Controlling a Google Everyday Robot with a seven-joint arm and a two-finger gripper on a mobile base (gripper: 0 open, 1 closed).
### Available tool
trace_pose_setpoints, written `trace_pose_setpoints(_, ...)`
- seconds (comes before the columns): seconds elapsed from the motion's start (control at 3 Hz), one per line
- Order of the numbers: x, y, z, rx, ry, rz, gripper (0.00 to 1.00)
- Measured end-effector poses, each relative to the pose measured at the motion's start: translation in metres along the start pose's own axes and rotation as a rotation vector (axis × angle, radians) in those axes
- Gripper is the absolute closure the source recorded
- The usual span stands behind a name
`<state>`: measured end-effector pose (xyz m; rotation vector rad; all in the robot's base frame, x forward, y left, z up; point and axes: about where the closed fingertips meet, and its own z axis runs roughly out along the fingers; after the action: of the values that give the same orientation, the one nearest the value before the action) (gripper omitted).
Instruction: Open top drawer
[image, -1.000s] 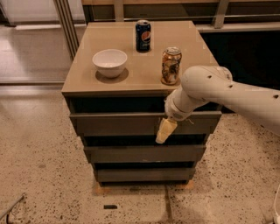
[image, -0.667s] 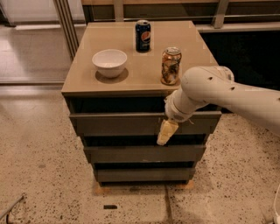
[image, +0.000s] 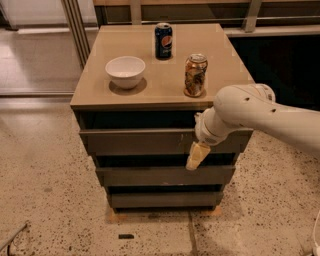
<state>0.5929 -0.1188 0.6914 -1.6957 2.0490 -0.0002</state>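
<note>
The top drawer (image: 135, 141) is the uppermost and largest-looking of three dark grey flat fronts on a small cabinet. It stands slightly out from the cabinet, with a dark gap above it. Pale scratch marks show on its right half. My gripper (image: 197, 156) hangs in front of the drawer's right half, its yellowish tip pointing down over the front's lower edge. My white arm (image: 260, 112) reaches in from the right and covers part of the drawer's right half.
On the tan cabinet top (image: 95, 92) stand a white bowl (image: 125, 71), a blue Pepsi can (image: 163, 40) and a brown patterned can (image: 195, 75). Two smaller-looking drawer fronts (image: 160, 176) lie below. A small dark object (image: 126, 236) lies on the speckled floor.
</note>
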Motion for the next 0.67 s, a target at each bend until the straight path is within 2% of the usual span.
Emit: trace_pose_setpoints(0.67, 0.032, 0.002, 0.006, 0.009, 0.013, 0.047, 0.0)
